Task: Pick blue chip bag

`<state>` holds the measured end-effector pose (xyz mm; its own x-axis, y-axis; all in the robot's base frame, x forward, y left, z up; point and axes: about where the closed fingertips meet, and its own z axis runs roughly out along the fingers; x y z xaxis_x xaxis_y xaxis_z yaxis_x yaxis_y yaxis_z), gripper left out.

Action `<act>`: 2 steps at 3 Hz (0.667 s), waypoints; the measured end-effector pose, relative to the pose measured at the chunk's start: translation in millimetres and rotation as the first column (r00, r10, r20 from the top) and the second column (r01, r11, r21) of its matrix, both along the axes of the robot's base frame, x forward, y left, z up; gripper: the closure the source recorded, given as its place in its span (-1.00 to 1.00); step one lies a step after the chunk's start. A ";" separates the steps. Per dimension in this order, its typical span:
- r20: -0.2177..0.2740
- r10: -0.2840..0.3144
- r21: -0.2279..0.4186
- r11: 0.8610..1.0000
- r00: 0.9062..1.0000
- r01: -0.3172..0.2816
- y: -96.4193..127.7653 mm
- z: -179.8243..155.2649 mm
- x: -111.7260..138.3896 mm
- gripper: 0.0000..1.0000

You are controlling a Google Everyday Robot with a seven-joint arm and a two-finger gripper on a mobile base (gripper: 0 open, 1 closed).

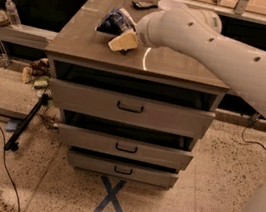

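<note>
The blue chip bag (115,21), dark blue and shiny with white panels, lies on the left rear part of the cabinet top (180,68). My white arm reaches in from the right across the cabinet. My gripper (123,41), with tan fingers, sits at the bag's near right edge, just in front of it and low over the top. The arm hides the bag's right side.
A white bowl (171,5) stands at the back of the cabinet top, partly behind my arm. A dark remote (144,4) lies near it. The cabinet has three drawers (130,108), slightly pulled out. A water bottle (13,12) stands on a shelf to the left.
</note>
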<state>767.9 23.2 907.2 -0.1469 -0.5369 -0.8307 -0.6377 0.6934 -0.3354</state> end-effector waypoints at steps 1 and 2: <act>-0.011 -0.014 0.042 0.999 1.000 0.015 28.1 -19.8 42.6 -0.94; -0.018 -0.007 0.070 0.998 1.000 0.008 42.9 -29.1 63.9 -0.50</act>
<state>831.8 66.1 878.1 -0.1654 -0.4764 -0.8635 -0.6377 0.7196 -0.2749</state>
